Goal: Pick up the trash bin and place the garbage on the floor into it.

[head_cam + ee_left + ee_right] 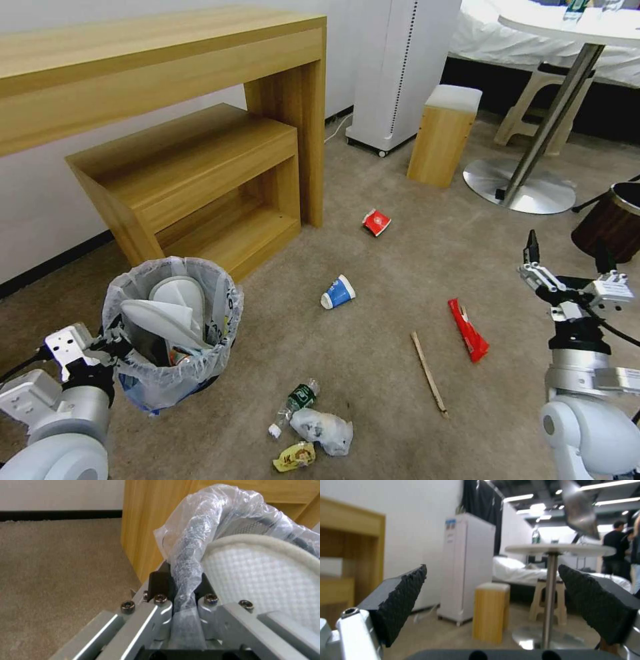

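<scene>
The trash bin (175, 347), black with a crinkly whitish bag, stands low on the left of the head view with white slippers (175, 303) in it. My left gripper (115, 341) is shut on its near rim; the left wrist view shows that gripper (181, 583) pinching the bag-wrapped rim (190, 555) beside a slipper (266, 580). Garbage lies on the floor (400, 280): a red cup (376, 222), a blue cup (338, 292), a red wrapper (468, 329), a wooden stick (428, 373), a bottle (295, 403), crumpled white litter (322, 430), a yellow wrapper (294, 457). My right gripper (567, 257) (493, 590) is open and empty, held above the carpet at the right.
A wooden desk (160, 60) with a low shelf unit (200, 187) stands behind the bin. Farther back are a white appliance (400, 67), a wooden box stool (443, 133) and a round table's metal base (520, 183). A brown bin (610, 223) sits at the right edge.
</scene>
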Motion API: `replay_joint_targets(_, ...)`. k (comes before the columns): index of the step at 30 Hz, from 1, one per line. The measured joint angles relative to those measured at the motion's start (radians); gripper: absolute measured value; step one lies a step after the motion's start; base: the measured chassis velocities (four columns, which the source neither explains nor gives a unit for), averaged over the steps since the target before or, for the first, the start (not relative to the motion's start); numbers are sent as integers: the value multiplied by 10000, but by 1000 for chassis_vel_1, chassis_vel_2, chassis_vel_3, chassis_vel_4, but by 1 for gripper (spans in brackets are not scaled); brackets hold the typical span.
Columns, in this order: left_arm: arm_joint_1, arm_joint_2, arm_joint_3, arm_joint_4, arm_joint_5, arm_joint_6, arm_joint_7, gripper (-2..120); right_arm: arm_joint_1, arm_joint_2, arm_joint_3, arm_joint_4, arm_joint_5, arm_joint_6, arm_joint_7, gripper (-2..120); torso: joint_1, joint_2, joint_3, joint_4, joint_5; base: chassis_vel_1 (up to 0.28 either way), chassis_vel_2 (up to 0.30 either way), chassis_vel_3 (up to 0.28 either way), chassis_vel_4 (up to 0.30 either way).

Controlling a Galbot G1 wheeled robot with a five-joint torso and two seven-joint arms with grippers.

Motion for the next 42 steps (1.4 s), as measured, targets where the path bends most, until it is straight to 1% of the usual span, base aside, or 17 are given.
replay_joint_targets(3, 38, -34, 31, -41, 58, 11, -1, 3, -63, -173, -368, -18, -5, -525, 21, 100, 0, 0, -1, 0, 2, 51, -67, -41, 57)
replay_joint_targets(5, 105, -30, 18, -86, 94, 13, -6, 3, -142, -441, -902, 4, 18, -1460, -67, 100, 0, 0, 0, 1, 0, 26, -14, -14, 23)
replay_joint_targets(7, 118, -18, 0, -99, 94, 13, -6, 3, -147, -555, -1109, 2, 72, -1838, -142, 100, 0, 0, 0, 0, 3, 0, 0, 0, 0)
replay_joint_targets(9, 172, 21, -62, -161, 82, 13, -8, 3, -115, -876, -1562, -79, 390, -2726, -722, 100, 0, 0, 2, 0, 1, 0, 0, 0, 0)
replay_joint_targets(10, 172, 21, -62, -161, 82, 13, -8, 3, -115, -876, -1562, -79, 390, -2726, -722, 100, 0, 0, 2, 0, 1, 0, 0, 0, 0)
replay_joint_targets(13, 270, 37, -82, -222, 72, 14, -10, 3, -4, -1213, -2202, -80, 1190, -3782, -1476, 100, -1, 0, 1, 2, 2, 0, 0, 0, 0)
replay_joint_targets(14, 270, 37, -82, -222, 72, 14, -10, 3, -4, -1213, -2202, -80, 1190, -3782, -1476, 100, -1, 0, 1, 2, 2, 0, 0, 0, 0)
replay_joint_targets(18, 307, 39, -58, -214, 126, 13, -11, 3, 70, -2201, -2937, 418, 2173, -6108, -1486, 100, -1, 0, 1, 2, 1, 0, 0, 0, 0)
replay_joint_targets(23, 305, 22, -5, -191, 197, 13, -15, 3, 196, -2739, -3120, 569, 2454, -6987, -1448, 100, 0, 0, 2, 1, -1, 0, 0, 0, 0)
replay_joint_targets(25, 297, 3, 35, -173, 258, 13, -15, 3, 318, -3050, -3201, 635, 2656, -7633, -1484, 100, 0, 0, 2, 0, 2, 0, 0, 0, 0)
replay_joint_targets(26, 291, -23, 75, -160, 337, 10, -18, 3, 487, -3329, -3274, 656, 2828, -8324, -1727, 100, 0, 0, 2, 1, 0, 0, 0, 0, 0)
replay_joint_targets(27, 291, -23, 75, -160, 337, 10, -18, 3, 487, -3329, -3274, 656, 2828, -8324, -1727, 100, 0, 0, 2, 1, 0, 0, 0, 0, 0)
replay_joint_targets(28, 295, -48, 103, -156, 410, 10, -18, 3, 655, -3538, -3395, 598, 2843, -8860, -2128, 100, 0, 0, 2, 2, 0, 0, 0, 0, 0)
replay_joint_targets(31, 360, -151, 154, -142, 632, -13, -20, 3, 1193, -3782, -4020, 29, 2225, -9288, -3340, 100, 0, 0, 2, 0, 3, 0, 0, 0, 0)
replay_joint_targets(34, 405, -203, 154, -133, 726, -32, -20, 3, 1652, -3768, -4515, -453, 1766, -9484, -3904, 100, 0, -1, 2, 1, 2, 0, 0, 0, 0)
replay_joint_targets(36, 429, -222, 142, -133, 749, -35, -20, 3, 1897, -3735, -4763, -701, 1628, -9533, -4079, 100, 0, 0, 2, 0, 1, 0, 0, 0, 0)
replay_joint_targets(42, 464, -363, 126, -67, 1002, -54, -18, 3, 3177, -3541, -6174, -2476, 1429, -9645, -4737, 100, 0, 0, 3, 2, -1, 0, 0, 0, 0)
